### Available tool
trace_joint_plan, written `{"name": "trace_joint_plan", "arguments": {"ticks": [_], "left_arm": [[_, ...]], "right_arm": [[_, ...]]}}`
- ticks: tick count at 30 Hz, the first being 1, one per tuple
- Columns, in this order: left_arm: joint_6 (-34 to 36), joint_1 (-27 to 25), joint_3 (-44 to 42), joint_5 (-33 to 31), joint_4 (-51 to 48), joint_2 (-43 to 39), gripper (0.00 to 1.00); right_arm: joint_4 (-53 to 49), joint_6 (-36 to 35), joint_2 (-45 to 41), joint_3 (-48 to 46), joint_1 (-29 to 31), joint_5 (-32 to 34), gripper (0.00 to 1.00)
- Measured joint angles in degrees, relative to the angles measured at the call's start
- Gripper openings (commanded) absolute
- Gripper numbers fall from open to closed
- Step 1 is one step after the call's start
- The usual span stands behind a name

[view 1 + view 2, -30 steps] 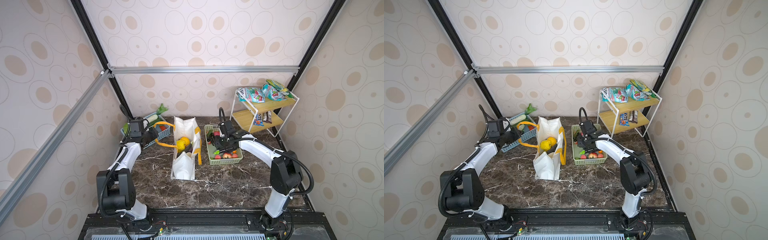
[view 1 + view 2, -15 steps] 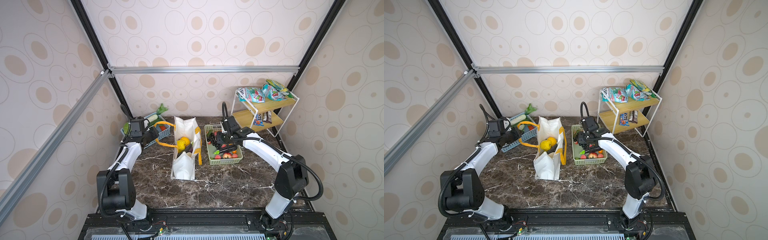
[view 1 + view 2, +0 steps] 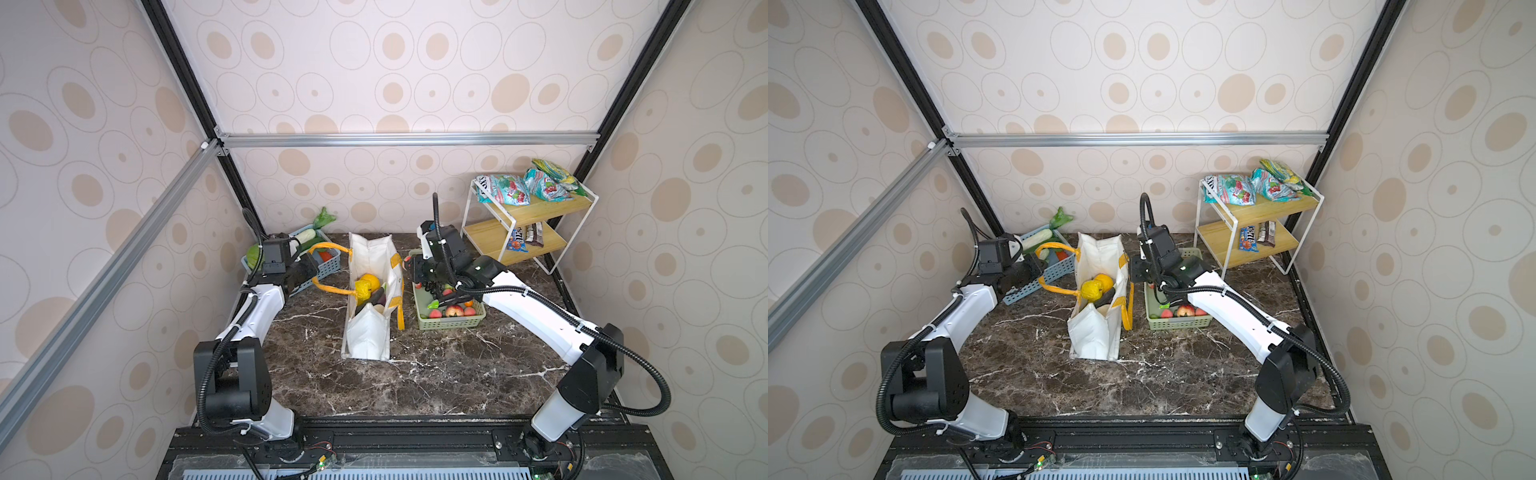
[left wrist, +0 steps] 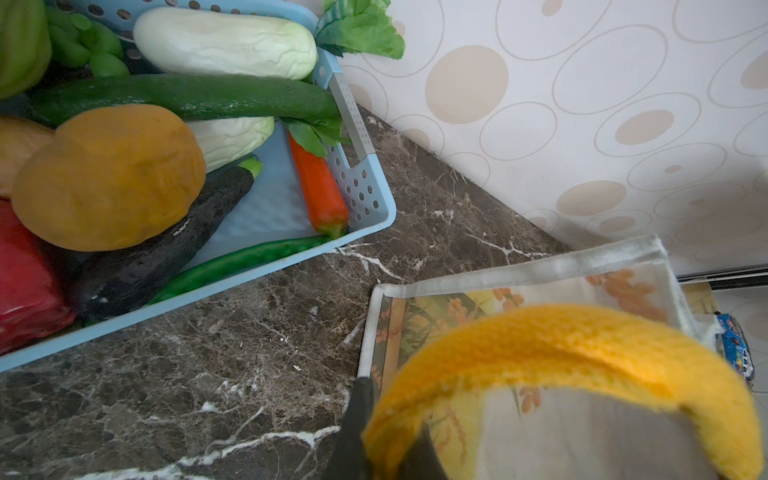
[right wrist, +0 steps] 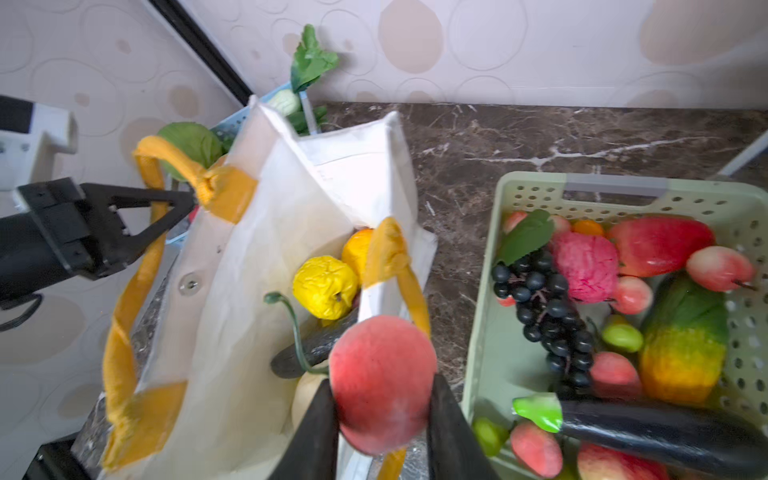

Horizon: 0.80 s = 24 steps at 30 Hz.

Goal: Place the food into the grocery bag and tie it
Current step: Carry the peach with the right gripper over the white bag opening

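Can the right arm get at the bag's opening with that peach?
Probably yes. The left jaws pull one handle aside, holding the bag open, and the peach in the right jaws hangs beside its rim. Only the other handle droops nearby.

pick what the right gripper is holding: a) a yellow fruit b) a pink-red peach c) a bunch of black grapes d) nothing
b: in the right wrist view the right gripper is closed on a pink-red peach, close by the open grocery bag.
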Motion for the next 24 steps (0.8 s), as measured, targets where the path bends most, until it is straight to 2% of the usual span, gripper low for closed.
{"name": "trace_joint_plan", "arguments": {"ticks": [9,24], "left_arm": [[0.0,-0.4,0.1,-0.1,0.0,0.0,0.04],[0.0,-0.5,0.9,-0.1,-0.2,0.0,0.04]], "right_arm": [[0.9,0.3,7.1,5.3,4.7,-0.8,0.3],[-2.2,-0.1,19.7,11.0,5.2,-2.1,0.31]]}}
